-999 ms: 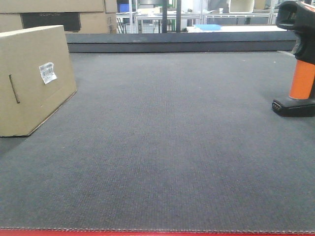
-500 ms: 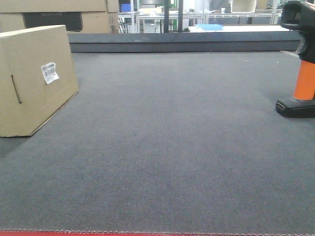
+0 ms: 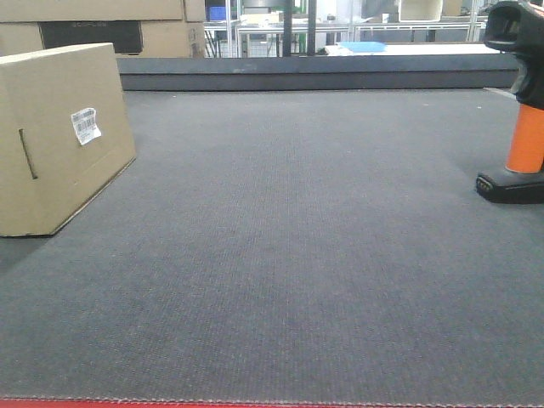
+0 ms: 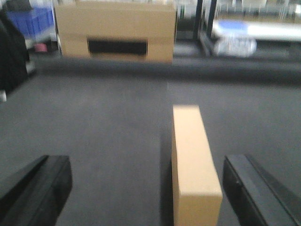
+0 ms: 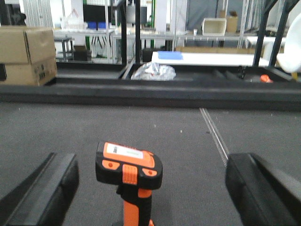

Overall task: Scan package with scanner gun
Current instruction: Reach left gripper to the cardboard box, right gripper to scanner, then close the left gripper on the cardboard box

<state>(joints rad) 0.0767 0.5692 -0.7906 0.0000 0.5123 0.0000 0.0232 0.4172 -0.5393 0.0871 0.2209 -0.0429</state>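
In the front view, the framing is settling. A second ago the package (image 3: pixel 59 136) and the scanner gun (image 3: pixel 525 127) were sitting slightly further left in frame, and over the last half second neither is shifting. You are therefore still working on the approach: nothing is being held, and package and scanner are standing well apart at opposite edges of the grey mat (image 3: pixel 297 255).

The front view is showing you the white barcode label (image 3: pixel 83 125) on the package's side face, but neither arm. The wrist views are showing what it lacks. The right gripper (image 5: pixel 151 190) is hanging with its fingers spread wide, and the upright scanner is sitting between them, not yet touched. The left gripper (image 4: pixel 143 193) is likewise spread. The package is lying end-on ahead of it, nearer the right finger, with the label face out of sight. That picture is blurring, probably because the left arm is moving. Behind it, a brown carton (image 4: pixel 117 30) with a dark panel is standing beyond the mat.
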